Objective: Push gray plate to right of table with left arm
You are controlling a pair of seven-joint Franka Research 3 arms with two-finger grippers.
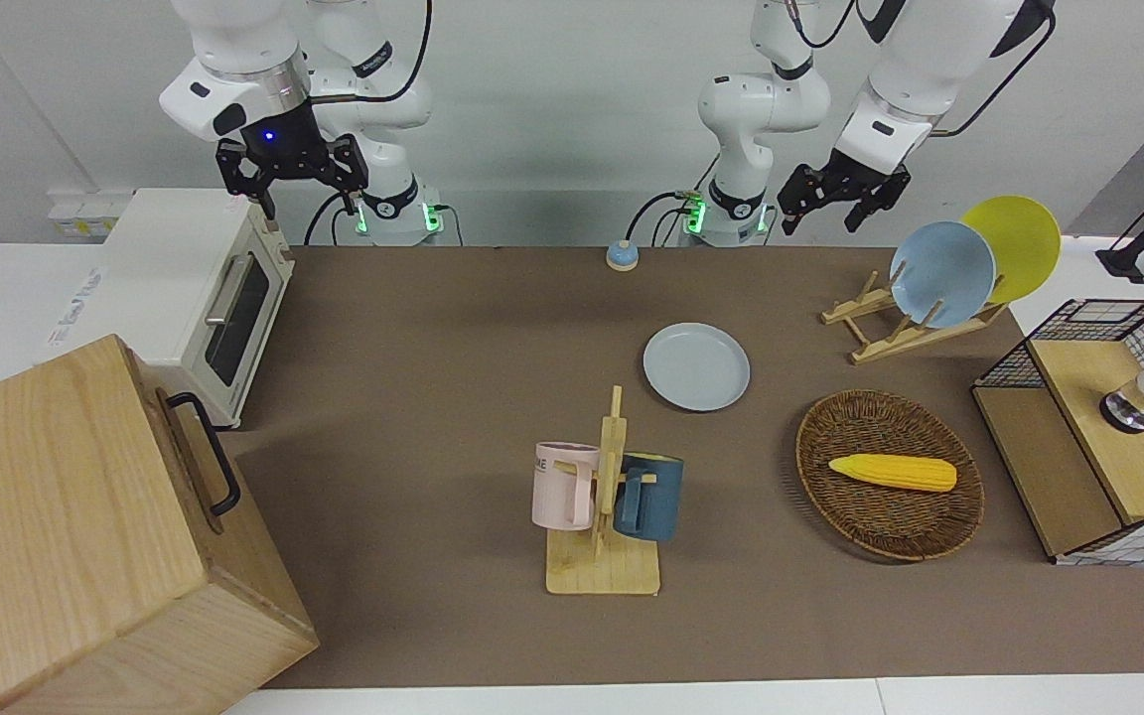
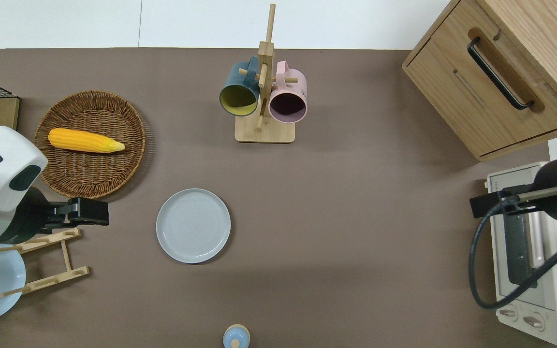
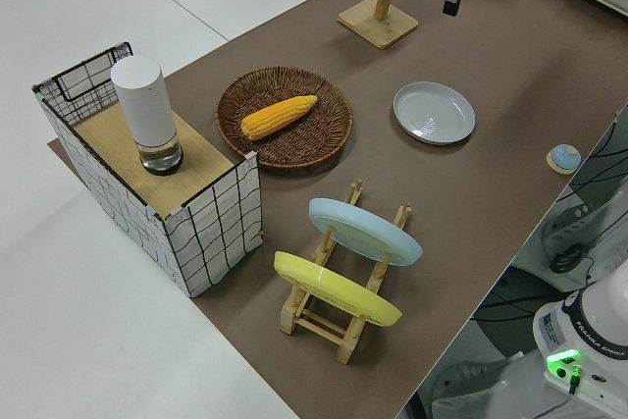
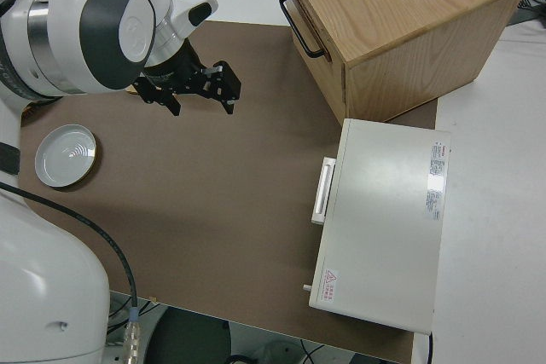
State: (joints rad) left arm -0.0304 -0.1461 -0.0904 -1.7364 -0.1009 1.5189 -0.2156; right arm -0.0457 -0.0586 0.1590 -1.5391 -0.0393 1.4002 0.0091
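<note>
The gray plate (image 1: pixel 696 365) lies flat near the middle of the brown table (image 1: pixel 413 417), nearer to the robots than the mug rack. It also shows in the overhead view (image 2: pixel 193 225), the left side view (image 3: pixel 434 112) and the right side view (image 4: pixel 66 154). My left gripper (image 1: pixel 823 214) is open and empty, up in the air. In the overhead view the left gripper (image 2: pixel 99 212) is over the table between the wicker basket and the wooden plate rack, apart from the gray plate, toward the left arm's end. My right gripper (image 1: pixel 294 179) is open and parked.
A mug rack (image 2: pixel 264 96) holds a dark blue and a pink mug. A wicker basket (image 2: pixel 90 179) holds a corn cob (image 2: pixel 85 140). A plate rack (image 1: pixel 910 328) carries a sky-blue and a yellow plate. A wire crate (image 1: pixel 1088 437), toaster oven (image 1: pixel 205 298), wooden cabinet (image 1: pixel 85 536) and a small blue knob (image 1: pixel 622 255) stand around.
</note>
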